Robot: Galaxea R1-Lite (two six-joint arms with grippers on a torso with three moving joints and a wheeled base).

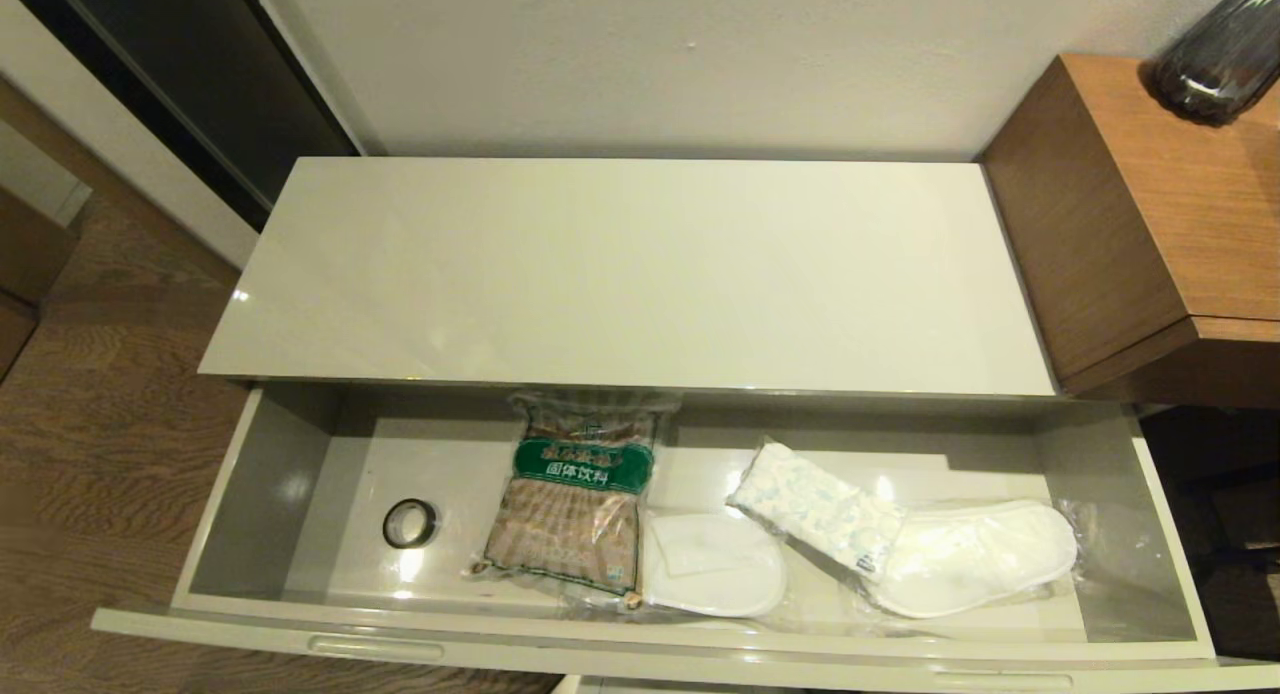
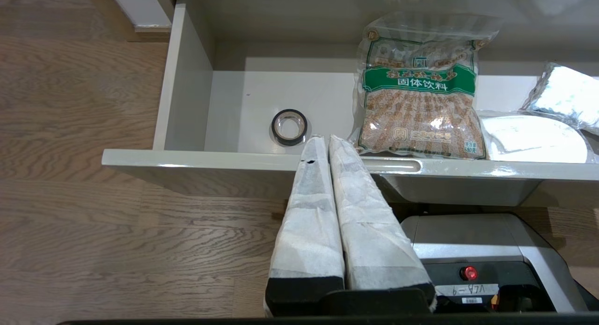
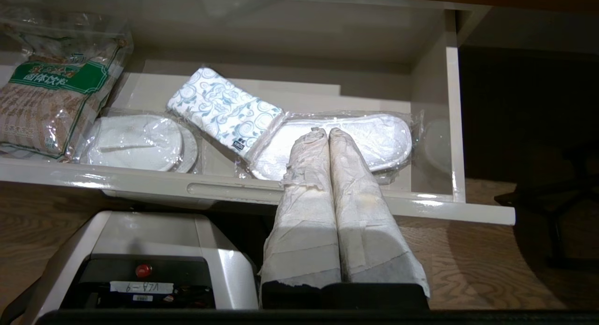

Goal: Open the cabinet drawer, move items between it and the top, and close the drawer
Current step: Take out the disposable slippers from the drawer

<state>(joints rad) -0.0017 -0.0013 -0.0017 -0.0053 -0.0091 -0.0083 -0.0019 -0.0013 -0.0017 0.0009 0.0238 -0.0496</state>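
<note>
White wall point(image 1: 700, 54); wood-plank floor point(image 1: 100, 414); orange-brown wooden cabinet point(image 1: 1150, 214) at right.

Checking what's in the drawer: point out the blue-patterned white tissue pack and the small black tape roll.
Blue-patterned white tissue pack point(image 1: 818, 509), head view, centre of its printed face.
Small black tape roll point(image 1: 410, 524), head view, on its black ring.

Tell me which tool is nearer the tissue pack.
Right. The right tool is at the drawer front by the tissue pack; the left tool is farther off, near the tape roll.
</note>
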